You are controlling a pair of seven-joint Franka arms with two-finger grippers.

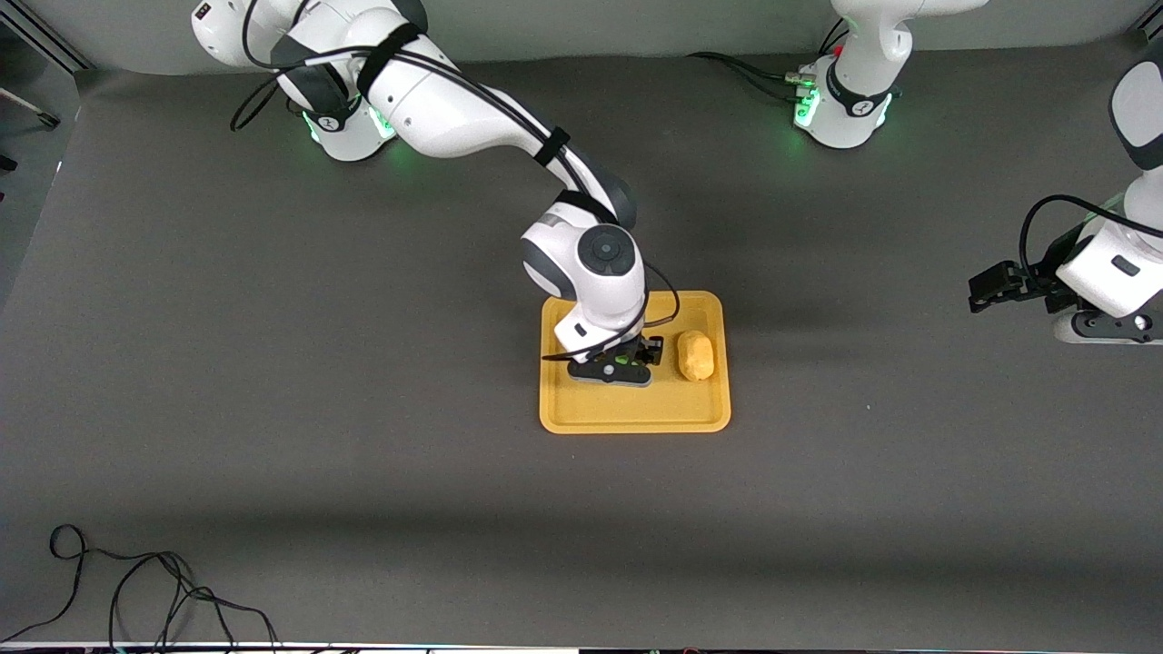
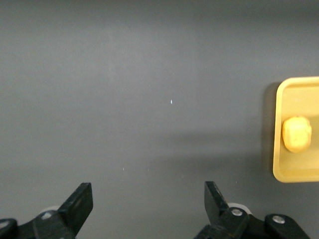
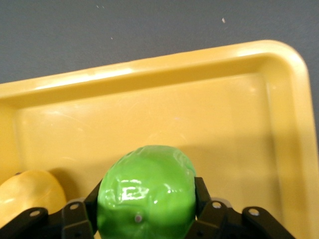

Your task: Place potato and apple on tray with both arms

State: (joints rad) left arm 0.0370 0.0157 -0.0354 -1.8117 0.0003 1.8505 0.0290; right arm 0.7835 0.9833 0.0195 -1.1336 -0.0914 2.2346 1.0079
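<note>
The yellow-orange tray (image 1: 636,422) lies mid-table. The potato (image 1: 696,355) rests on it, toward the left arm's end. My right gripper (image 1: 622,365) is low over the tray beside the potato, shut on the green apple (image 3: 145,191). One of its fingers (image 3: 202,191) presses on each side of the apple. Only a sliver of green (image 1: 621,361) shows in the front view. I cannot tell if the apple touches the tray floor (image 3: 224,124). The potato (image 3: 30,194) also shows beside it. My left gripper (image 1: 986,289) waits open and empty over bare table (image 2: 148,199), with tray (image 2: 279,129) and potato (image 2: 297,134) farther off.
Dark grey mat covers the table. Loose black cables (image 1: 136,590) lie at the edge nearest the front camera, toward the right arm's end. The arm bases (image 1: 845,109) stand along the edge farthest from that camera.
</note>
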